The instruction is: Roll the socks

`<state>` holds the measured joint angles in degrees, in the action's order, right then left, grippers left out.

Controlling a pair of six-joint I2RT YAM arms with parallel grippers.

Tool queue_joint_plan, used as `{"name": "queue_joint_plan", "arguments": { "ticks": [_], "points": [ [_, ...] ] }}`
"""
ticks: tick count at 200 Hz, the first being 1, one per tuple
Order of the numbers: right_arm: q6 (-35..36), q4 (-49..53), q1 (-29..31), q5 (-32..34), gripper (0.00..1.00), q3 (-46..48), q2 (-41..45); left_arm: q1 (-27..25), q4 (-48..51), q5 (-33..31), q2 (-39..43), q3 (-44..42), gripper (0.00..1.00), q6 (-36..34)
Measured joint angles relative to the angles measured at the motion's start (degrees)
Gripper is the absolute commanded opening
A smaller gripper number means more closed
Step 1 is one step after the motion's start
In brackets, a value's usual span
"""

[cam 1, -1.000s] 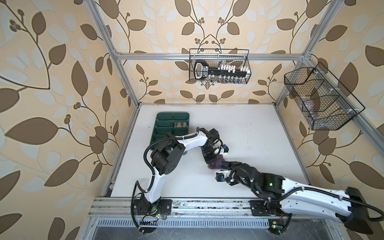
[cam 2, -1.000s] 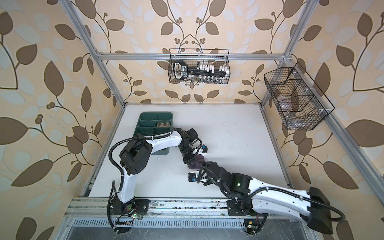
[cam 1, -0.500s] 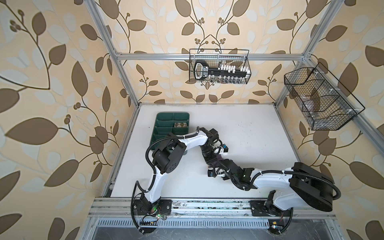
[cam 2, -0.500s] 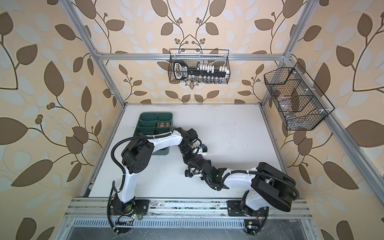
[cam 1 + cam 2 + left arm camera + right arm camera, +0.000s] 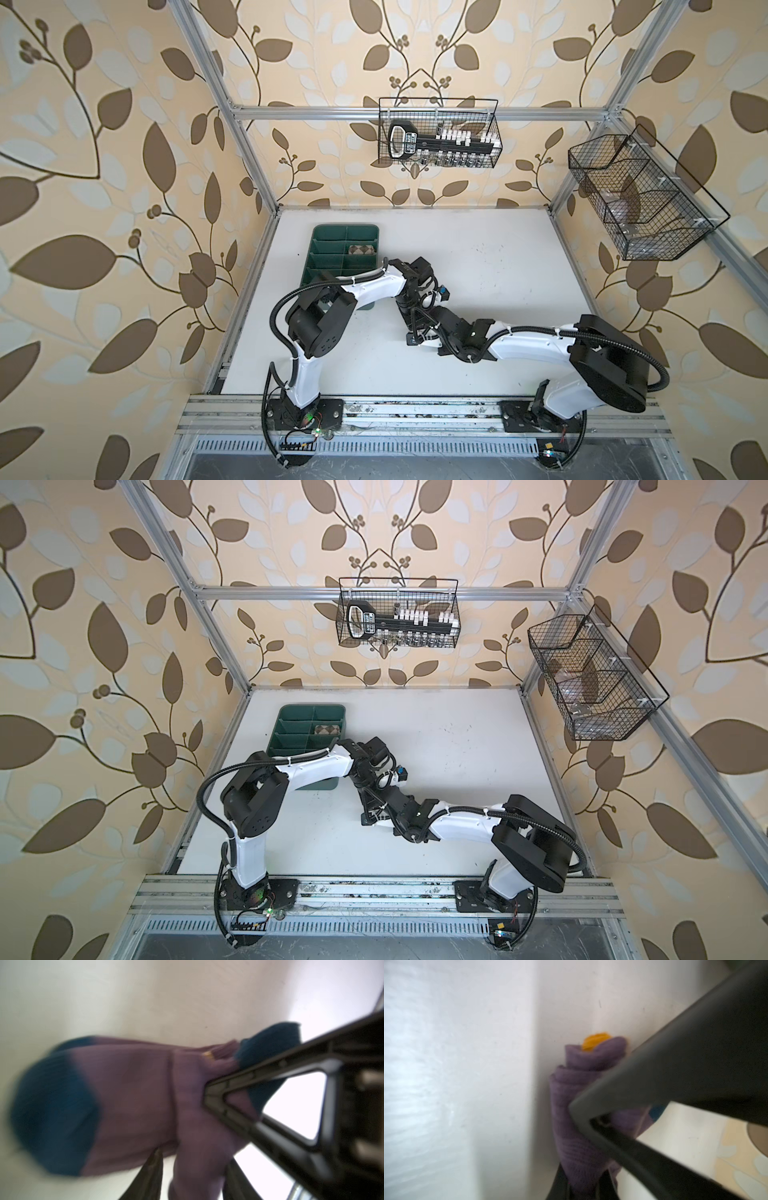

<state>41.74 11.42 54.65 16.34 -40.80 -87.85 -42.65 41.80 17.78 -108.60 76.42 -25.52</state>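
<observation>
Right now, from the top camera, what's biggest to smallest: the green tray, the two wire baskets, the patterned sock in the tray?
1. side-wall wire basket
2. back-wall wire basket
3. green tray, partly covered
4. tan sock
The baskets hang nearer the camera, so their lead is unsure.

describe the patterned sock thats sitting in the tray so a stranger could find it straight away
On the white table, look toward the far left corner for the green divided tray. The tan sock lies in the tray's right-hand column, second compartment from the back wall. Its brown diamond pattern is the only tan patch among the green compartments in view.
</observation>
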Motion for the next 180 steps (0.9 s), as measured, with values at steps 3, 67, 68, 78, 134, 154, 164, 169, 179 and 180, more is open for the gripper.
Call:
{"name": "queue_joint_plan", "arguments": {
  "ticks": [3,67,68,78,134,154,164,169,179,180],
  "points": [
    [-0.6,1.0,-0.2,-0.5,0.00,-0.5,-0.1,0.0,-0.8,-1.5,1.3,-0.8,0.62,1.2],
    [-7.5,15.9,-5.3,-15.6,0.00,-6.6,-0.6,0.3,-11.6,-25.5,33.2,-15.5,0.99,7.5],
    [-7.5,16.1,-5.4,-15.9,0.00,-6.7,-0.7,0.3,-11.8,-25.8,34.0,-15.8,0.99,7.5],
    [-7.7,18.1,-6.6,-18.5,0.00,-8.3,-1.8,0.3,-13.1,-27.3,39.2,-17.7,0.99,8.1],
    [-7.9,30.7,-12.7,-29.8,0.00,-20.4,-12.1,0.2,-10.1,-17.6,57.4,-21.8,0.87,5.8],
    [-7.2,34.7,-14.2,-32.3,0.00,-24.3,-15.5,-4.8,-4.9,-13.8,56.8,-21.8,0.84,2.5],
    [-6.9,36.5,-14.8,-33.4,0.00,-26.1,-17.0,-10.7,-3.0,-15.4,54.9,-21.8,0.84,1.3],
    [-6.7,37.3,-15.0,-33.8,0.00,-26.8,-17.7,-14.8,-2.4,-17.2,53.2,-21.9,0.85,0.7],
    [-6.3,38.7,-15.5,-34.6,0.00,-28.1,-18.9,-21.0,-2.4,-20.3,49.2,-22.5,0.83,-0.2],
    [-6.3,38.9,-15.6,-34.6,0.00,-28.3,-19.1,-21.4,-2.4,-20.5,48.9,-22.6,0.83,-0.2]
  ]
}}
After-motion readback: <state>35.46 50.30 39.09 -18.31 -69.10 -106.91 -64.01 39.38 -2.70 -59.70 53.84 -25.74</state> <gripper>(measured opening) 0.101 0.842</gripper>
